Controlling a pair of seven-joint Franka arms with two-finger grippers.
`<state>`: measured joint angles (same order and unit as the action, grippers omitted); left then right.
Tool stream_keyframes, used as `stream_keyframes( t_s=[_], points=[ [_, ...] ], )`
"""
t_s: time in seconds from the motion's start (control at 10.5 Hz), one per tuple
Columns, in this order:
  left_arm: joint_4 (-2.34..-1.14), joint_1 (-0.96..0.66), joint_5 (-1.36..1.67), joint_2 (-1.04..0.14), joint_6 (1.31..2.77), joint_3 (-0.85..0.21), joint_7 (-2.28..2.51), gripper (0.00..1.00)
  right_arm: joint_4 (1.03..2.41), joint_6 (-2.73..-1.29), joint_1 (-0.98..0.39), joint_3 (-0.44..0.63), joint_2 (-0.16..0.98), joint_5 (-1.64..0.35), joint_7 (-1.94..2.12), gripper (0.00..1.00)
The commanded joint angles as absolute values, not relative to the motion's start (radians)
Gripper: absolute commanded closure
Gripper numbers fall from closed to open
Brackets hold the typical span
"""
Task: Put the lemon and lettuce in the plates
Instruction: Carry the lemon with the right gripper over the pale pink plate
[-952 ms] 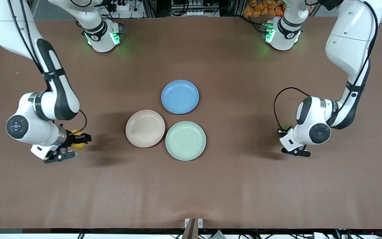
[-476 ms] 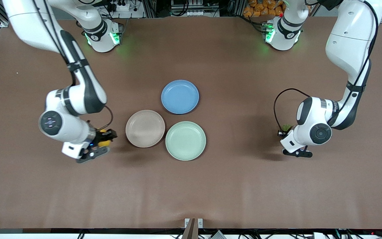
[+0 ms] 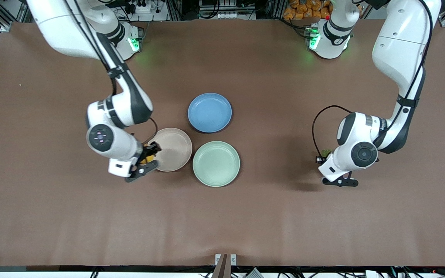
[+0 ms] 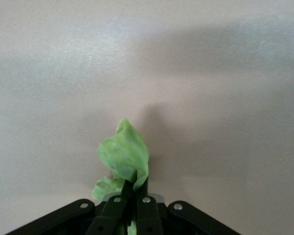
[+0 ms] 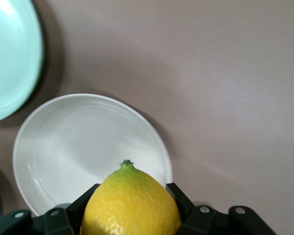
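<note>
My right gripper (image 3: 151,151) is shut on the yellow lemon (image 5: 131,203) and holds it over the rim of the beige-pink plate (image 3: 174,148), at the side toward the right arm's end. The lemon barely shows in the front view (image 3: 148,156). In the right wrist view the beige-pink plate (image 5: 78,147) looks white and the mint green plate (image 5: 10,58) lies beside it. My left gripper (image 3: 320,157) is shut on the green lettuce leaf (image 4: 125,159) and holds it above bare table toward the left arm's end, well apart from the mint green plate (image 3: 216,163).
A blue plate (image 3: 209,112) lies farther from the front camera, touching close to the other two plates. The brown table (image 3: 222,216) spreads wide around the plates. A small bracket (image 3: 225,259) sits at the near table edge.
My right arm has swung with the lemon from the right arm's end of the table to the beige-pink plate's rim. My left gripper has shifted slightly toward the plates with the lettuce.
</note>
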<state>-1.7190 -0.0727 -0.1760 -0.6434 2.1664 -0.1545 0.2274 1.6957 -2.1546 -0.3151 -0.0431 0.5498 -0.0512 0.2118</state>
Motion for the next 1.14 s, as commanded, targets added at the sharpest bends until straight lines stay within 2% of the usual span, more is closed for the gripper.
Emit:
stream_keyframes(
  t_s=[0.0, 0.57, 0.76, 0.86, 1.05],
  points=[
    [-1.684, -0.101, -0.193, -0.644, 2.171, -0.163, 0.31, 1.0, 1.683, -2.181, -0.363, -0.037, 0.601, -0.071, 0.219, 0.5],
    [-1.611, -0.27, -0.019, -0.621, 2.174, -0.196, 0.492, 1.0, 1.692, -2.257, -0.423, -0.034, 0.666, -0.083, 0.219, 0.49],
    [-1.569, -0.278, 0.05, -0.618, 2.172, -0.25, 0.543, 1.0, 1.693, -2.255, -0.425, -0.034, 0.666, -0.083, 0.219, 0.46],
    [-1.568, -0.299, 0.048, -0.621, 2.174, -0.262, 0.586, 1.0, 1.694, -2.25, -0.422, -0.034, 0.666, -0.083, 0.212, 0.0],
    [-1.546, -0.348, 0.055, -0.627, 2.209, -0.264, 0.659, 1.0, 1.692, -2.246, -0.419, -0.034, 0.666, -0.083, 0.158, 0.0]
  ],
)
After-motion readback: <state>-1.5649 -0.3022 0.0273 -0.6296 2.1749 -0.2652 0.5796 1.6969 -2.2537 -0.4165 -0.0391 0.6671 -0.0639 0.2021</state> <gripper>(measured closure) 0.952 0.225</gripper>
